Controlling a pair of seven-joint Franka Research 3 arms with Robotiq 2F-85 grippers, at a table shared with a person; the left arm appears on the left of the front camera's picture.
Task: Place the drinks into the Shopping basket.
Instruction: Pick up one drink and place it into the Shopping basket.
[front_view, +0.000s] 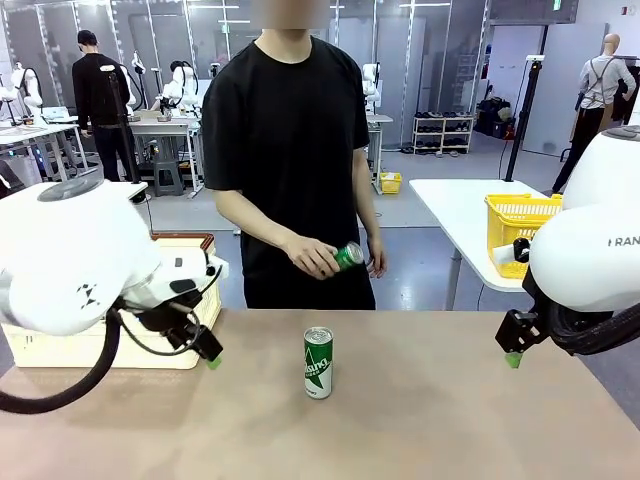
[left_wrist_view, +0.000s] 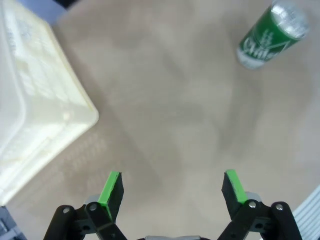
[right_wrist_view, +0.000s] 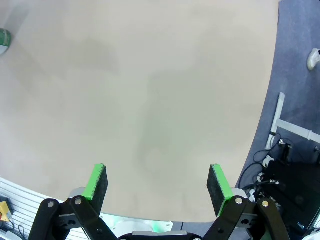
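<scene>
Two glossy green cylindrical cans (front_view: 318, 363), smooth tan tabletop (front_view: 430, 420), boxy cream plastic basket (left_wrist_view: 30, 100)

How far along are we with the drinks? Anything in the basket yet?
Done: cannot tell, the inside of the Shopping basket is hidden. In hand: the person's hand holds a green can; left gripper and right gripper open, empty. Left: the standing can on the table, untouched.
</scene>
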